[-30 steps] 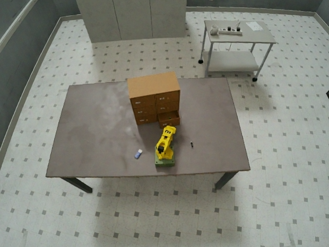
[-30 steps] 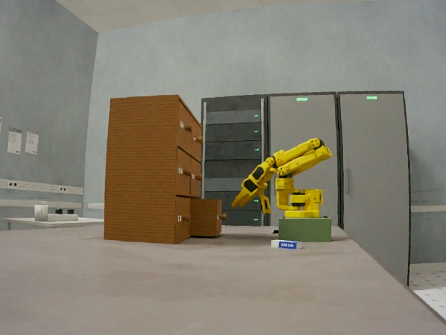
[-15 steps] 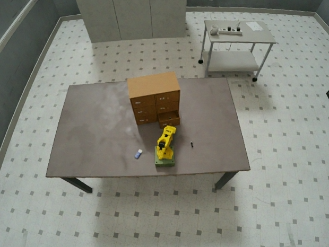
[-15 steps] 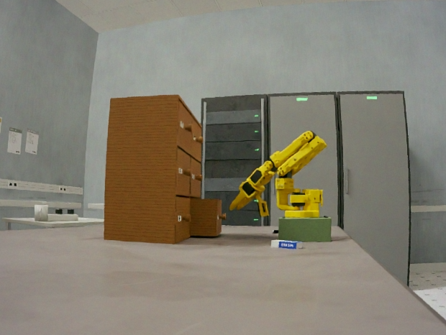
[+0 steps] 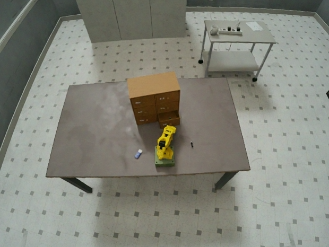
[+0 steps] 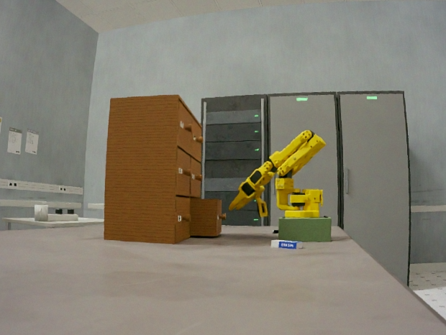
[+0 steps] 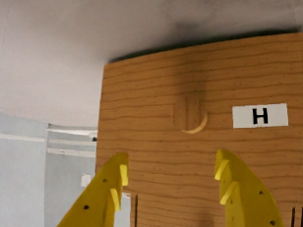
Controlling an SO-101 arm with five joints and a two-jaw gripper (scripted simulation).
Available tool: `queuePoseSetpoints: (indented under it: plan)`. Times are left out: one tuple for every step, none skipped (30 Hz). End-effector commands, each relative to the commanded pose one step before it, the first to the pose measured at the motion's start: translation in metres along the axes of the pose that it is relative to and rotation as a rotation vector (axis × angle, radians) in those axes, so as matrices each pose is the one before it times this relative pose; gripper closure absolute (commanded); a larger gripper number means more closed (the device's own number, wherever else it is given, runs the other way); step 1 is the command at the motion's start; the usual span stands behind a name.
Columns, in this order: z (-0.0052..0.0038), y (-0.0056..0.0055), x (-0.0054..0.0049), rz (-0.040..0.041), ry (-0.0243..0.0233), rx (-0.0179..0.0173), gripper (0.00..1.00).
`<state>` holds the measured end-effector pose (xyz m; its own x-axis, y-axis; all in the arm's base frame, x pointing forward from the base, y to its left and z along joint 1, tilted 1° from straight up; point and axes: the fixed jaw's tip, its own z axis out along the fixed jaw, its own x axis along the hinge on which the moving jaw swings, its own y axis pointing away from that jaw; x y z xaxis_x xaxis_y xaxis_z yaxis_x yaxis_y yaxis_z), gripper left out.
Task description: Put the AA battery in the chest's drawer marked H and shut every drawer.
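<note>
Top view: the chest (image 5: 153,85) (image 6: 144,169) stands on the far side of the table (image 5: 98,148) (image 6: 144,287), its lower right drawer (image 5: 174,122) (image 6: 206,218) (image 7: 148,87) out. A small greenish speck (image 5: 169,117) lies inside; it may be the AA battery, though it is too small to be sure. A small dark piece (image 5: 191,144) (image 6: 275,231) lies right of the arm, an eraser (image 5: 138,153) (image 6: 287,244) left.

Exterior view: the gripper (image 5: 171,129) (image 6: 247,212) (image 7: 172,163) is before the drawer front, fingers apart, nothing between them. If the speck is the battery, shutting seems the step: push low and square near the knob (image 6: 222,216) (image 7: 190,115), slowly, lest the chest turn. Otherwise, fetch the battery first.

Wrist view: the label (image 7: 260,116) reads H; the knob sits above the fingertips, so line up before touching.

Counted: one chest, six drawers, one out; six knobs; one eraser, one dark piece, one speck.
</note>
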<state>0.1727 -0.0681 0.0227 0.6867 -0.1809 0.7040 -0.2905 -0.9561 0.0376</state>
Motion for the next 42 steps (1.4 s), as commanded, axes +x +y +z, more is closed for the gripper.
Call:
queuePoseSetpoints:
  plan:
    - [0.005810, -0.00208, 0.00746, 0.00004, 0.03825, 0.00757, 0.79]
    - [0.001456, -0.00037, 0.00047, -0.00093, 0.00567, 0.00121, 0.79]
    - [0.001450, -0.00038, 0.00042, -0.00092, 0.00568, 0.00122, 0.79]
    - [0.001443, -0.00038, 0.00036, -0.00092, 0.00567, 0.00123, 0.79]
    - [0.001432, -0.00039, 0.00030, -0.00091, 0.00568, 0.00124, 0.79]
    - [0.001419, -0.00039, 0.00024, -0.00090, 0.00567, 0.00125, 0.79]
    - [0.001404, -0.00040, 0.00018, -0.00089, 0.00568, 0.00126, 0.79]
    - [0.000000, 0.00000, 0.00000, 0.00000, -0.00001, 0.00000, 0.79]
    - [0.000000, 0.00000, 0.00000, 0.00000, 0.00001, 0.00000, 0.79]
    - [0.000000, 0.00000, 0.00000, 0.00000, -0.00001, 0.00000, 0.79]
    - [0.000000, 0.00000, 0.00000, 0.00000, 0.00001, 0.00000, 0.79]
    - [0.000000, 0.00000, 0.00000, 0.00000, 0.00000, 0.00000, 0.79]
    - [0.000000, 0.00000, 0.00000, 0.00000, 0.00000, 0.00000, 0.79]
    - [-0.000640, 0.00003, 0.00060, 0.00000, 0.00013, -0.00001, 0.79]
    - [0.000000, 0.00000, 0.00000, 0.00000, 0.00001, 0.00000, 0.79]
    - [0.000000, 0.00000, 0.00000, 0.00000, -0.00001, 0.00000, 0.79]
    - [0.000000, 0.00000, 0.00000, 0.00000, 0.00001, 0.00000, 0.79]
    - [0.000000, 0.00000, 0.00000, 0.00000, -0.00001, 0.00000, 0.79]
    - [0.000000, 0.00000, 0.00000, 0.00000, 0.00001, 0.00000, 0.79]
    - [0.000000, 0.00000, 0.00000, 0.00000, -0.00001, 0.00000, 0.79]
    - [0.000000, 0.00000, 0.00000, 0.00000, 0.00001, 0.00000, 0.79]
    - [0.000000, 0.00000, 0.00000, 0.00000, -0.00001, 0.00000, 0.79]
    - [0.000000, 0.00000, 0.00000, 0.00000, 0.00001, 0.00000, 0.79]
    - [0.000000, 0.00000, 0.00000, 0.00000, -0.00001, 0.00000, 0.79]
    - [0.000000, 0.00000, 0.00000, 0.00000, 0.00001, 0.00000, 0.79]
    - [0.000000, 0.00000, 0.00000, 0.00000, -0.00001, 0.00000, 0.79]
    - [0.000000, 0.00000, 0.00000, 0.00000, 0.00001, 0.00000, 0.79]
    - [0.000000, 0.00000, 0.00000, 0.00000, -0.00001, 0.00000, 0.79]
    - [0.000000, 0.00000, 0.00000, 0.00000, 0.00000, 0.00000, 0.79]
    - [0.000000, 0.00000, 0.00000, 0.00000, 0.00000, 0.00000, 0.79]
    - [0.001400, -0.00040, 0.00014, -0.00088, 0.00568, 0.00127, 0.79]
    - [0.001380, -0.00040, 0.00008, -0.00087, 0.00567, 0.00128, 0.79]
    - [0.001359, -0.00041, 0.00003, -0.00086, 0.00568, 0.00129, 0.79]
    - [0.001334, -0.00041, -0.00004, -0.00086, 0.00567, 0.00130, 0.79]
    - [0.001307, -0.00042, -0.00009, -0.00085, 0.00568, 0.00131, 0.79]
    - [0.001278, -0.00042, -0.00015, -0.00084, 0.00567, 0.00132, 0.79]
    - [0.001246, -0.00042, -0.00021, -0.00083, 0.00568, 0.00133, 0.79]
    - [0.001211, -0.00043, -0.00026, -0.00082, 0.00567, 0.00134, 0.79]
    - [0.001174, -0.00043, -0.00032, -0.00081, 0.00568, 0.00135, 0.79]
    - [0.001135, -0.00043, -0.00037, -0.00080, 0.00567, 0.00136, 0.79]
    - [0.001093, -0.00044, -0.00042, -0.00079, 0.00568, 0.00137, 0.79]
    - [0.001049, -0.00044, -0.00048, -0.00079, 0.00566, 0.00138, 0.79]
